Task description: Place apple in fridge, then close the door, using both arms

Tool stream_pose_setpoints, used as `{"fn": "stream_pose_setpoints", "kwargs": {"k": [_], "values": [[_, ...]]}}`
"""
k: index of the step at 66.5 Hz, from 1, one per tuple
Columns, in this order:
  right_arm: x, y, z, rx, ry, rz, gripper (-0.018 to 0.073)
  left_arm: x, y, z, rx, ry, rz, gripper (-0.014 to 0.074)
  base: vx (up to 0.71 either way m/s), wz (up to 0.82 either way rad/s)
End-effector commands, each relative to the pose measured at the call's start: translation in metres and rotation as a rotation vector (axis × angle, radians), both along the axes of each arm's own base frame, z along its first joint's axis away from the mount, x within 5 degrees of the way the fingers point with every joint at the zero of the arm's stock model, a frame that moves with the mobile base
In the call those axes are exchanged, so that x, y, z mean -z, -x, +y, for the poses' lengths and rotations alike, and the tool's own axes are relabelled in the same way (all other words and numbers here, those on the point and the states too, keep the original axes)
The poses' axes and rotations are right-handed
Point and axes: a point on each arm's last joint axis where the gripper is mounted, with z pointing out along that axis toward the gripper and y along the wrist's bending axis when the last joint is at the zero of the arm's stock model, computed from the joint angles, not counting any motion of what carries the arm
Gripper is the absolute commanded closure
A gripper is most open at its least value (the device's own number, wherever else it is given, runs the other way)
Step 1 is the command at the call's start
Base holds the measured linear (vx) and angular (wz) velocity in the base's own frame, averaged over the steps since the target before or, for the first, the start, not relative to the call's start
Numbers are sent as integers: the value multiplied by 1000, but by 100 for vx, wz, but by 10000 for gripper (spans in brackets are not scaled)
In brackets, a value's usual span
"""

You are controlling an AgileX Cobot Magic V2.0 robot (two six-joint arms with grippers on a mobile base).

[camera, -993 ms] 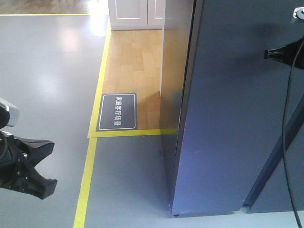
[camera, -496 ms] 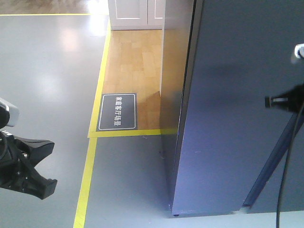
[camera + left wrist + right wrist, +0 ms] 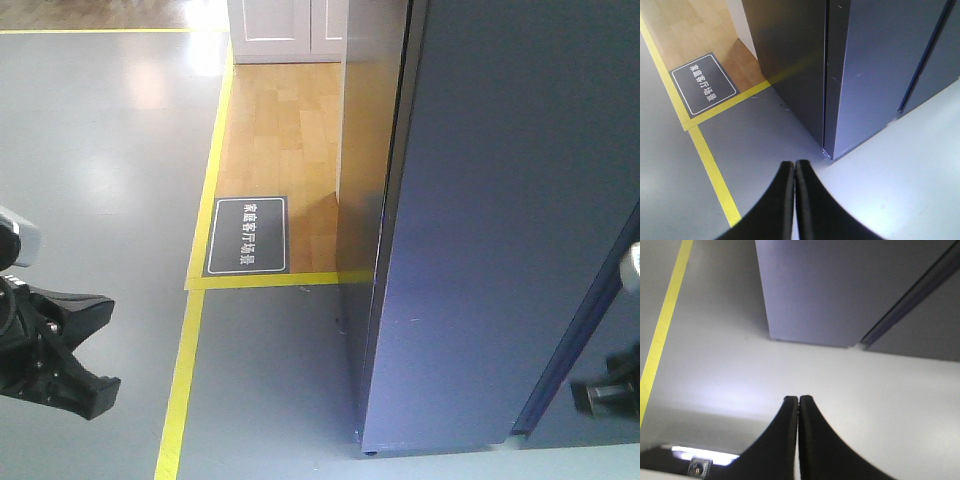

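Floor: smooth grey floor (image 3: 100, 180) marked with yellow tape lines (image 3: 185, 370); a patch of wooden flooring (image 3: 285, 150) lies beyond the tape, with a dark sign plate bearing white characters (image 3: 246, 235) at its near edge and a white cabinet (image 3: 285, 30) at the far end.
Fridge: tall dark grey fridge (image 3: 500, 220) standing on the grey floor at the right of the front view, its corner touching the yellow tape.
Door: dark grey door (image 3: 520, 250) lies flush with the fridge body, only a thin seam showing; the inside is hidden.
Apple: not visible in any view.
Left gripper: (image 3: 794, 167) fingers pressed together, nothing between them; it points down at bare floor just in front of the fridge's bottom corner, apart from it.
Right gripper: (image 3: 798, 401) fingers pressed together, nothing between them; it hangs above pale floor near the fridge's base.
Front view only: wooden flooring and white cabinet in full; the left arm (image 3: 50, 345) at the lower left edge; a blurred part of the right arm (image 3: 610, 385) at the lower right.
Front and left wrist views: the door seam running down to the floor.
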Motion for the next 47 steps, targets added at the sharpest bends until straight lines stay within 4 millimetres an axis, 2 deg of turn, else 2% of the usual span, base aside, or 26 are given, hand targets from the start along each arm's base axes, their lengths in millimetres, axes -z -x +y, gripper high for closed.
{"fn": "stream_pose_setpoints", "kwargs": {"k": [1, 14, 22, 35, 47], "values": [[-7, 16, -3, -1, -11, -60, 562, -14, -1, -1, 4, 54, -80, 603, 0, 0], [1, 51, -10, 9, -45, -67, 562, -14, -1, -1, 4, 54, -80, 603, 0, 0], [4, 65, -12, 10, -59, -92, 562, -14, -1, -1, 4, 54, -80, 603, 0, 0], [1, 76, -15, 7, -78, -175, 562, -14, -1, -1, 4, 54, -80, 603, 0, 0], [1, 79, -15, 7, -87, -179, 562, -14, -1, -1, 4, 54, -80, 603, 0, 0]]}}
